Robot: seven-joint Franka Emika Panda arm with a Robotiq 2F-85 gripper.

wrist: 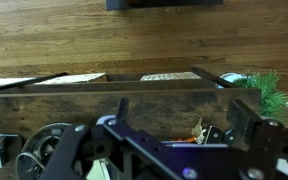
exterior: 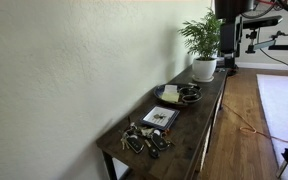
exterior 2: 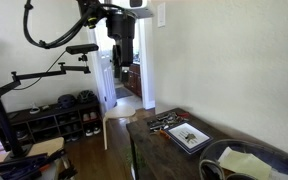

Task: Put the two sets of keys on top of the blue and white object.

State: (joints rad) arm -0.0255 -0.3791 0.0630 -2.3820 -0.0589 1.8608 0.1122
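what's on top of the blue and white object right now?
The keys lie beside the blue and white object on the table, not on it. Anything beneath it is covered.

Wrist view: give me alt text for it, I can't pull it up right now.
The open gripper fills the bottom of the frame and holds nothing, above a long dark table that crosses the picture. Beyond the table lies wood floor, and a green plant shows at the right edge.
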